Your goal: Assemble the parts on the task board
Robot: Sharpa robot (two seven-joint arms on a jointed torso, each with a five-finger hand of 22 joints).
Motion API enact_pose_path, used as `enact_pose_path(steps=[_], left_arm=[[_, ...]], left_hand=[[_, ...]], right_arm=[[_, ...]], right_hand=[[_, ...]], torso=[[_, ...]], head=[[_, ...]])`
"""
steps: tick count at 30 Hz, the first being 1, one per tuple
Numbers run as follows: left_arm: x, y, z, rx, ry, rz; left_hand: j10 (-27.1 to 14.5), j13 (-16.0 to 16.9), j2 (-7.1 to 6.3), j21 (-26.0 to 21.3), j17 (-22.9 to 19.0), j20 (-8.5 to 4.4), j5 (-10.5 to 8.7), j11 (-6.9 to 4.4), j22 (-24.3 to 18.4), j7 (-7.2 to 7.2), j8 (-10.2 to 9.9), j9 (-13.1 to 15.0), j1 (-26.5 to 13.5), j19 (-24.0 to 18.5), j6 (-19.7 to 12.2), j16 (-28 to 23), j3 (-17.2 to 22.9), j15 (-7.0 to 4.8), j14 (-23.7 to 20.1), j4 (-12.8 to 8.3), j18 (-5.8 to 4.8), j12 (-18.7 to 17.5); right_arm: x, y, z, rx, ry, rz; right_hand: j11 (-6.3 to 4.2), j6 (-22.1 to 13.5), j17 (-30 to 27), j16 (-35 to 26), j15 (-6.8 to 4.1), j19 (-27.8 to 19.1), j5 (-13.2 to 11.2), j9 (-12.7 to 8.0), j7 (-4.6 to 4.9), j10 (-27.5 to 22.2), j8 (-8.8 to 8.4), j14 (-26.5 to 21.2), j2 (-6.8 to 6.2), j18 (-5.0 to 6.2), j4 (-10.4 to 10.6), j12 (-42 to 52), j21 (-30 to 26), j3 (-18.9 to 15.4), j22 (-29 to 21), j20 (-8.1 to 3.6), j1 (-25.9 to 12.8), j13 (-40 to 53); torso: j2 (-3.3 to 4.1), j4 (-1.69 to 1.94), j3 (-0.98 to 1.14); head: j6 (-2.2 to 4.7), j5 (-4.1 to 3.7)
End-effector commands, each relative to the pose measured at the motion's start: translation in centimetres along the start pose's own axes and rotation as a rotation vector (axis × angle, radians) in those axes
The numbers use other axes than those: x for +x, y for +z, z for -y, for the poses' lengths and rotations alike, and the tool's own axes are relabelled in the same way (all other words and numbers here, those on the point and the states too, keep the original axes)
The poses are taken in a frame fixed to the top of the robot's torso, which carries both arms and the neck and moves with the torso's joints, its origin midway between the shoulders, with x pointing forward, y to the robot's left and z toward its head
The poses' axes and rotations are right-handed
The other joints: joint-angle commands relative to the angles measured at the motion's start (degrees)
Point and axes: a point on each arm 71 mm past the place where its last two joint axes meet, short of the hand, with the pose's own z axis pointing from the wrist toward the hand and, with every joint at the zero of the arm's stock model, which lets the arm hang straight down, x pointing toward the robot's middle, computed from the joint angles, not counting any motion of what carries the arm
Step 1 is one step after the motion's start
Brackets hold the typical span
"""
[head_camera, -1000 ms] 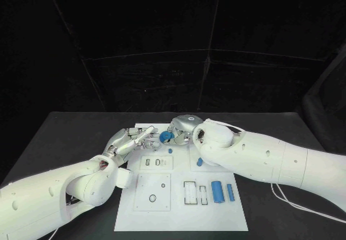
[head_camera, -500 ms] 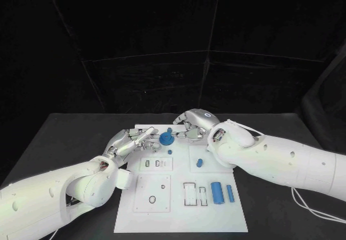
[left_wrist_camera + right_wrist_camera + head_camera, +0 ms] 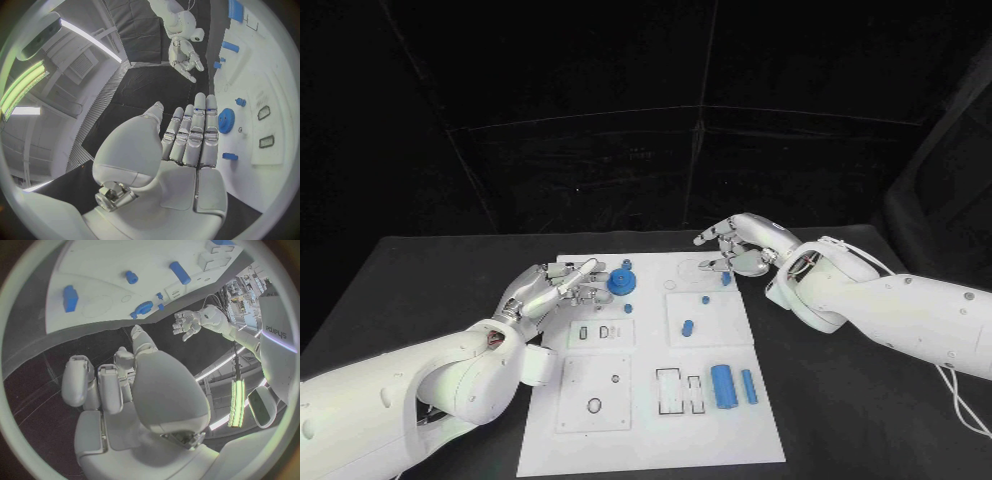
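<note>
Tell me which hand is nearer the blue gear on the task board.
Left. The left hand sits right beside the blue gear, fingers extended toward it; the right hand hovers apart, over the board's far right corner.

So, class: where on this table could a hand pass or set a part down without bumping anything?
Bare black table lies left of the task board, and another strip right of it, below the right hand. The board's near edge is bare too. It is crowded at the far end, around the blue gear by the left hand.

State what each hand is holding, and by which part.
Nothing is held. The left hand hovers with straight, empty fingers beside the blue gear on the task board; the right hand has curled fingers, also empty.
</note>
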Motion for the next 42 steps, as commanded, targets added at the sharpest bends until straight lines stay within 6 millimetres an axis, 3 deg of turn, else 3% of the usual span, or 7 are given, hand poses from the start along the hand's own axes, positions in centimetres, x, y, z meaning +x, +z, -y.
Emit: enact_pose_path(steps=[1, 5, 13, 27, 36, 42], left_arm=[[0.2, 0.0, 0.1, 0.008, -0.006, -0.013], [0.2, 0.0, 0.1, 0.009, -0.006, -0.013], [0.2, 0.1, 0.1, 0.008, -0.005, -0.012], [0.1, 0.2, 0.0, 0.007, -0.005, -0.010], [0.1, 0.2, -0.1, 0.006, -0.004, -0.009], [0.0, 0.2, -0.1, 0.005, -0.003, -0.008]], left_hand=[[-0.4, -0.1, 0.10, -0.2, 0.1, 0.13, -0.07, 0.14, -0.1, 0.30, -0.4, 0.0, 0.3, -0.2, -0.3, -0.4, 0.0, 0.02, -0.6, -0.3, 0.70, -0.2], [-0.4, -0.1, 0.10, -0.2, 0.1, 0.13, -0.07, 0.14, -0.1, 0.30, -0.4, 0.0, 0.3, -0.2, -0.3, -0.4, 0.0, 0.02, -0.6, -0.3, 0.70, -0.2], [-0.4, -0.1, 0.10, -0.2, 0.1, 0.14, -0.06, 0.14, -0.1, 0.29, -0.4, 0.0, 0.4, -0.2, -0.3, -0.4, 0.0, 0.02, -0.6, -0.3, 0.70, -0.2], [-0.4, -0.1, 0.10, -0.2, 0.1, 0.14, -0.06, 0.14, -0.1, 0.29, -0.4, 0.0, 0.4, -0.2, -0.3, -0.4, 0.0, 0.02, -0.6, -0.3, 0.70, -0.2], [-0.4, -0.1, 0.10, -0.2, 0.1, 0.14, -0.06, 0.14, -0.1, 0.29, -0.4, 0.0, 0.4, -0.2, -0.3, -0.4, 0.0, 0.02, -0.6, -0.3, 0.70, -0.2], [-0.4, -0.1, 0.10, -0.2, 0.1, 0.14, -0.06, 0.14, -0.1, 0.29, -0.4, 0.0, 0.4, -0.2, -0.3, -0.4, 0.0, 0.02, -0.6, -0.3, 0.70, -0.2]], right_arm=[[-0.3, -0.6, 0.9, -0.021, 0.063, -0.036], [-0.4, -1.6, 2.9, 0.037, 0.064, -0.058], [0.6, -2.7, 4.9, 0.101, 0.073, -0.104], [1.5, -2.6, 5.7, 0.135, 0.090, -0.125], [1.8, -2.2, 5.9, 0.153, 0.091, -0.126], [2.1, -2.0, 6.1, 0.168, 0.093, -0.141]], right_hand=[[0.19, 0.5, 3.3, -0.2, -0.37, -0.2, -0.2, 0.1, 0.09, -0.4, 0.35, 3.4, -0.12, 0.41, -0.3, -0.2, -0.4, 0.0, -0.1, -0.23, 0.5, -0.1], [0.22, 0.4, 3.3, -0.2, -0.37, -0.2, 0.2, 0.0, 0.11, -0.4, 0.25, 3.4, -0.24, 0.41, 0.1, -0.4, -0.4, -0.6, -0.1, -0.25, -0.2, -0.3], [0.24, 0.2, 3.3, -0.3, -0.35, -0.2, 0.6, -0.1, 0.13, -0.3, 0.10, 3.4, -0.35, 0.42, 0.4, -0.5, -0.5, -1.1, -0.2, -0.25, -0.8, -0.5], [0.24, 0.2, 3.4, -0.2, -0.35, -0.3, 0.7, -0.1, 0.14, -0.3, 0.06, 3.4, -0.37, 0.44, 0.5, -0.5, -0.5, -1.2, -0.3, -0.25, -0.9, -0.5], [0.21, 0.2, 3.5, -0.2, -0.37, -0.1, 0.5, -0.1, 0.14, 0.1, 0.05, 3.5, 0.72, 0.41, 0.5, -0.2, -0.5, -0.9, -0.1, -0.27, -0.5, -0.2], [0.14, 0.6, 3.6, -0.2, -0.44, 0.0, -1.8, -0.1, 0.12, 0.3, 0.21, 3.5, 1.82, 0.39, -0.3, 0.0, -0.5, -0.3, -0.1, -0.33, 0.9, 0.0]], torso=[[-0.04, -0.14, 0.19], [-0.04, -0.09, 0.16], [-0.01, -0.06, 0.15], [-0.02, -0.03, 0.00], [-0.05, 0.04, -0.07], [-0.04, 0.00, -0.01]], head=[[-0.01, -0.38], [0.05, -0.84], [-0.13, -0.80], [-0.20, -1.40], [-0.52, -1.42], [-0.70, -1.33]])
